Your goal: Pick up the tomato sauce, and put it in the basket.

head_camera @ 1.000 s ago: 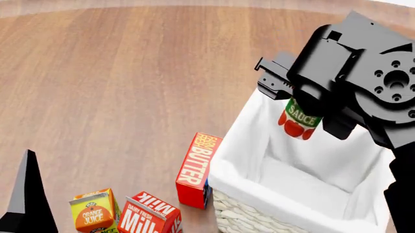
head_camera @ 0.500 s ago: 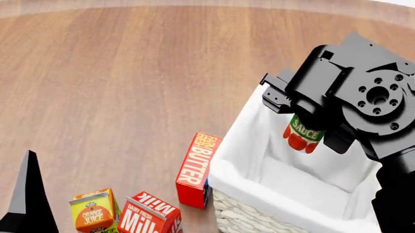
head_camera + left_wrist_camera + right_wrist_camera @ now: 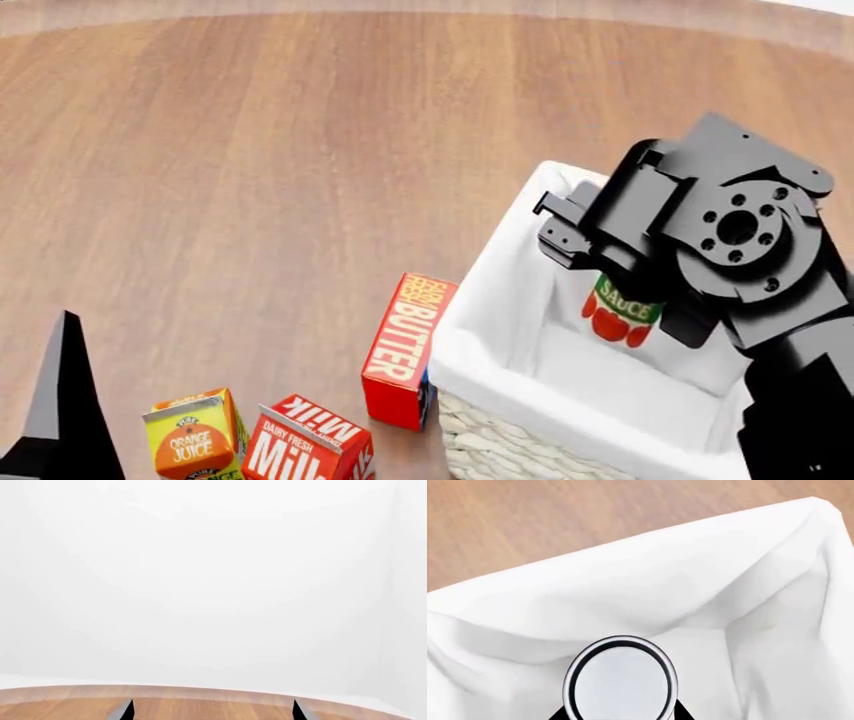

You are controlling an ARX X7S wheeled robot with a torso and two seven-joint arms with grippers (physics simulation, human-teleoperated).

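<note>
The tomato sauce [image 3: 619, 310] is a can with a red and green label, hanging upright inside the basket [image 3: 497, 290], just above its white cloth floor. My right gripper [image 3: 625, 288] is shut on the can from above, and its black wrist covers the can's top. The right wrist view shows the silver can top [image 3: 620, 680] between the dark fingertips [image 3: 682, 713], with the white liner [image 3: 627, 570] all around. My left gripper [image 3: 211, 711] is open and empty over the table edge. One of its black fingers [image 3: 60, 400] shows at the lower left of the head view.
A red butter carton [image 3: 407, 350] stands against the basket's left side. An orange juice carton [image 3: 194, 440] and a milk carton [image 3: 307, 445] stand near the front edge. The wooden table [image 3: 267, 150] stretches away to the left and back.
My right arm has lowered with the can and drawn a little nearer, so the can sits deeper inside the basket. The left arm has stayed put.
</note>
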